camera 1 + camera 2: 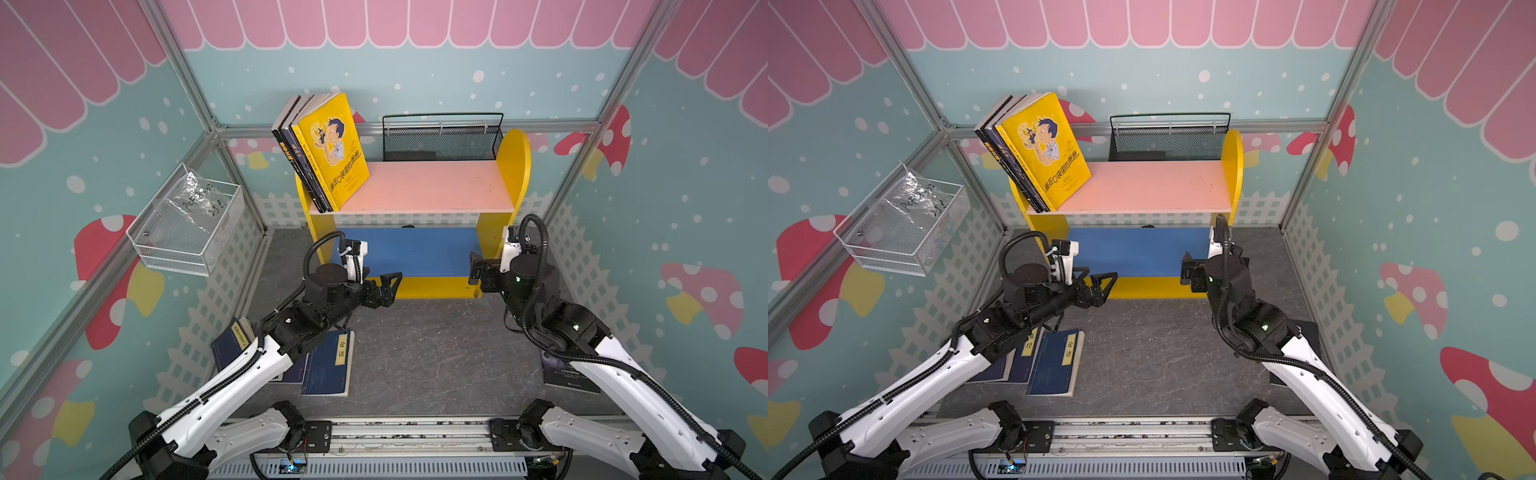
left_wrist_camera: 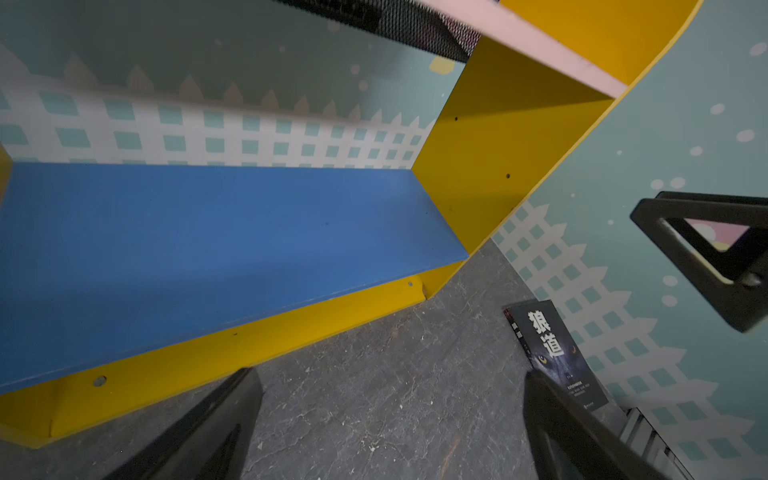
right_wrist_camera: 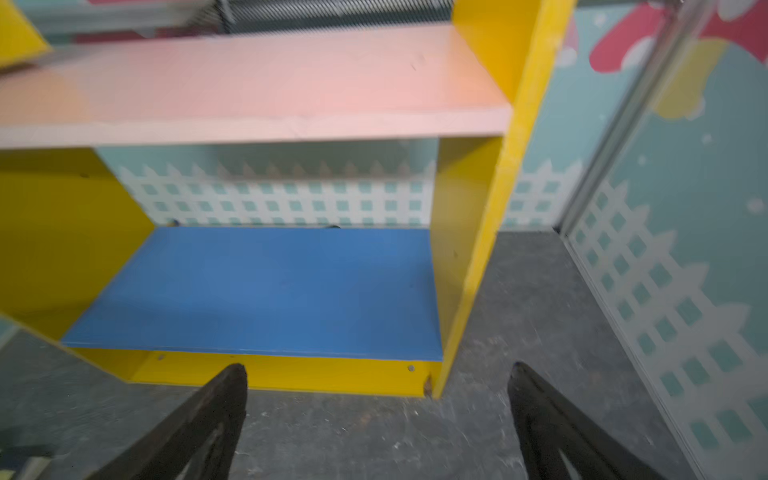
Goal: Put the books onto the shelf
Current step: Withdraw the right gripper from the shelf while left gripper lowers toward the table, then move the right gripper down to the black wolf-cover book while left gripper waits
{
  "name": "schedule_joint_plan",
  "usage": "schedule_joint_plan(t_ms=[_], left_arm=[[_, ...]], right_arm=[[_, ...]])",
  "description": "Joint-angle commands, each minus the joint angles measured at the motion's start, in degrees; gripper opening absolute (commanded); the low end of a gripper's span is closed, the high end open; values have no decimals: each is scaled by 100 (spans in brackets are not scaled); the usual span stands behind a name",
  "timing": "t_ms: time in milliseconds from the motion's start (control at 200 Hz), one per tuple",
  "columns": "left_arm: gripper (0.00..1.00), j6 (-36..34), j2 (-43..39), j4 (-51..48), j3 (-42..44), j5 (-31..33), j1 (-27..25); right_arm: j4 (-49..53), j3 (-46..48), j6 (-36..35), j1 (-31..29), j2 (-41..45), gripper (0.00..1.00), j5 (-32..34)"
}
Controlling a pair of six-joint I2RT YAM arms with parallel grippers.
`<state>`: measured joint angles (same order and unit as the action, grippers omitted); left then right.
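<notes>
The books (image 1: 328, 153) are split. A leaning group, yellow cartoon cover outermost, stands on the pink upper board at the left end of the shelf (image 1: 415, 187). Navy paperbacks (image 1: 328, 365) lie flat on the floor in front of the shelf's left side, and a black paperback (image 2: 552, 345) lies in front of its right side. How many navy ones hide under the arm is unclear. The left gripper (image 1: 392, 289) and right gripper (image 1: 475, 268) pass before the shelf's blue lower board, jaws spread, empty. This looks like a move between placements. Next, one gripper should descend to a floor book and pinch its edge.
</notes>
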<state>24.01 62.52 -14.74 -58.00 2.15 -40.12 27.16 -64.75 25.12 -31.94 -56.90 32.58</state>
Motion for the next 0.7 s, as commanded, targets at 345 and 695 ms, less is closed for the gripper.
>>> schedule_joint_plan(t_ms=[345, 695], left_arm=[[99, 1196, 766, 1274, 681, -135, -558], [99, 1106, 1122, 1323, 477, -174, -558]], right_arm=[[-709, 1212, 75, 4818, -1469, 97, -2395], [-1205, 1558, -71, 6742, -3054, 91, -2918]])
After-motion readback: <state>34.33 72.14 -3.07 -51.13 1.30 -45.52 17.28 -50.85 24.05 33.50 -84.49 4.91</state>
